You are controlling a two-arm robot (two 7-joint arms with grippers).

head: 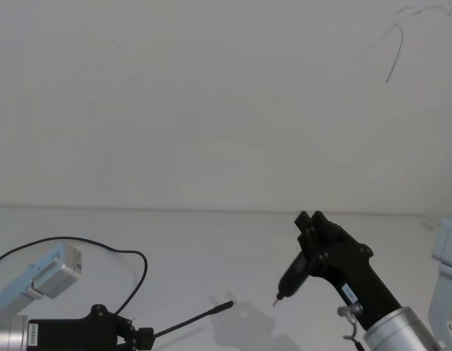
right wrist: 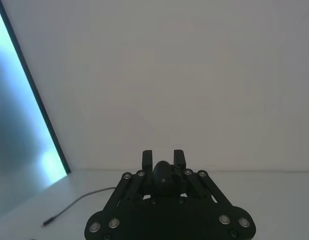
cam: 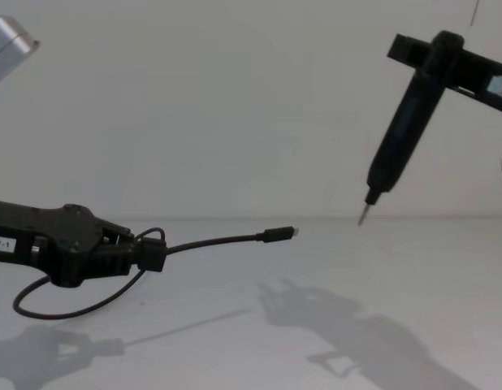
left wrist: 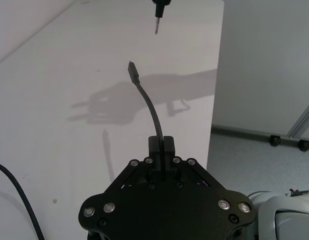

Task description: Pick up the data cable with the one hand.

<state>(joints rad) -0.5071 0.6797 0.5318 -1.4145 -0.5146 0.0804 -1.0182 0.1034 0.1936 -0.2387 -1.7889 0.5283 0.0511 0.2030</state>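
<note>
The left gripper (cam: 151,258) comes in low from the left side, stretched out almost level just above the white table (cam: 357,268). Its jaws are closed on the data cable (cam: 218,240), pinching it a little way back from its end. From the clamp the free stretch of cord sticks out to the right in a gentle upward bow, and the small plug (cam: 279,234) with its metal tip hangs in the air clear of the tabletop, its shadow lying on the surface below. Behind the jaws the rest of the cable droops in a loop down to the table and, in the head view, arcs away towards the left edge. In the left wrist view the cord (left wrist: 153,112) rises straight out from between the shut fingers (left wrist: 168,145). The right gripper (cam: 421,53) is held high on the right, closed around a black pointed tool (cam: 401,130) that slants down towards the middle. The tool's tip is near the plug but apart from it, with open air between the two. Under and around both there is bare tabletop, running back to a plain pale wall (head: 211,110) where the far edge of the table shows as a straight line. The left wrist view also catches a side edge of the table beyond the plug, with grey floor (left wrist: 254,165) below it.
</note>
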